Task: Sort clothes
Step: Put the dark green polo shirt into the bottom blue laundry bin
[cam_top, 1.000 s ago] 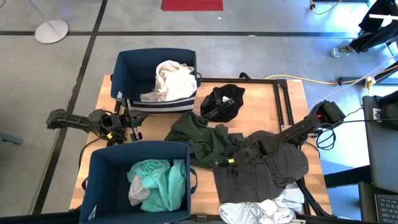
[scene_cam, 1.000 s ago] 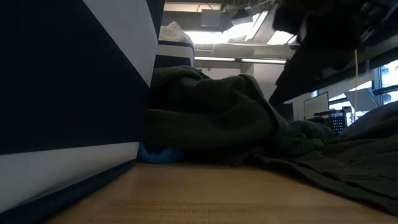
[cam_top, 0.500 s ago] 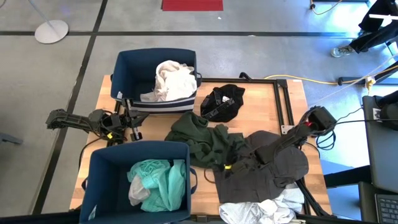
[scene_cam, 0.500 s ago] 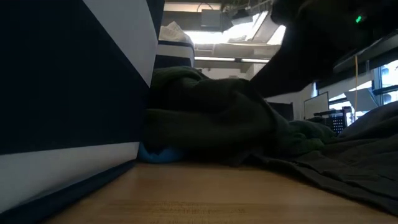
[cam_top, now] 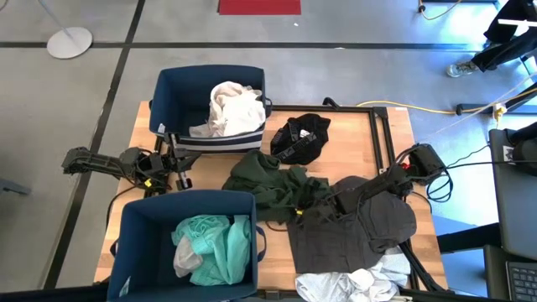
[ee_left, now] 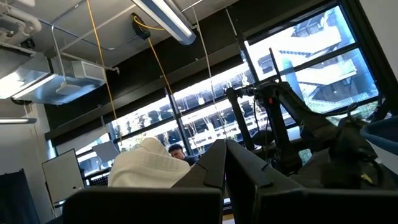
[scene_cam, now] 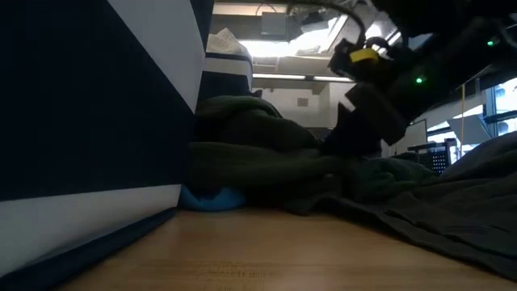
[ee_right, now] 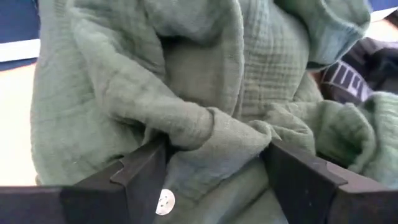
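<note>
A dark green garment [cam_top: 277, 189] lies bunched on the table's middle. My right gripper [cam_top: 298, 214] is open and low on the garment's near right part; it also shows in the low view [scene_cam: 343, 145]. A dark grey garment [cam_top: 361, 231] lies spread under my right arm. A black garment [cam_top: 300, 138] lies at the far middle, and a pale grey-white one [cam_top: 352, 285] at the near edge. White cloth [cam_top: 231, 109] fills the far bin and teal cloth [cam_top: 210, 247] the near bin. My left gripper [cam_top: 180, 174] is shut and empty between the bins. My right gripper [ee_right: 214, 168] stands open in the green garment's bunched folds, with a rolled fold [ee_right: 186, 127] between its two fingers [ee_right: 140, 177]. The fingers come slanting down from the table's right side. The garment lies slack on the table.
Two dark blue bins stand on the table's left half, one at the far edge [cam_top: 168, 92] and one at the near edge [cam_top: 138, 239]. Bare wood [cam_top: 352, 126] shows at the far right. A yellow cable [cam_top: 403, 107] runs along the far right edge.
My right gripper has gone toward the table's far edge and come down onto the dark green garment, staying open. The garment's top has been pressed lower where the gripper meets it.
</note>
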Tool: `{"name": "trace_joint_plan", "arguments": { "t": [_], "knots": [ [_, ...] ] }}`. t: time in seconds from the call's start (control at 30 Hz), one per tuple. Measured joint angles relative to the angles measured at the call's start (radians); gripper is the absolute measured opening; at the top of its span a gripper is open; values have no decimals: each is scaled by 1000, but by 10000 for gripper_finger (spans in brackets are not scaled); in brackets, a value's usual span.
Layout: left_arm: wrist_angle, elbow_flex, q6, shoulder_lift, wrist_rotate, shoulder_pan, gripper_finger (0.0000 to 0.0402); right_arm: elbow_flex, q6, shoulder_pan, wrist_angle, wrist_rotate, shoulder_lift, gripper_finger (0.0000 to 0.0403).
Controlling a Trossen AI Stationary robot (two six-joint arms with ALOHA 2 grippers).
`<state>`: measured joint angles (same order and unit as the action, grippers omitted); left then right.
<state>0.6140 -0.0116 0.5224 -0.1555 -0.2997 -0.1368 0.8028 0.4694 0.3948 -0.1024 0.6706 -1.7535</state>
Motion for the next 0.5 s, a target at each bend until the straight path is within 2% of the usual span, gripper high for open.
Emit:
{"name": "trace_joint_plan", "arguments": {
  "t": [0.1, 0.2, 0.3, 0.5],
  "knots": [
    [0, 0, -2, 0, 0, 0, 0, 0, 3, -34, 16, -74, 0, 258],
    [0, 0, -2, 0, 0, 0, 0, 1, 31, -65, 49, -126, 0, 230],
    [0, 0, -2, 0, 0, 0, 0, 1, 35, -87, 90, -149, 0, 178],
    [0, 0, -2, 0, 0, 0, 0, 3, 35, -116, 183, -172, 4, 36]
  ]
}}
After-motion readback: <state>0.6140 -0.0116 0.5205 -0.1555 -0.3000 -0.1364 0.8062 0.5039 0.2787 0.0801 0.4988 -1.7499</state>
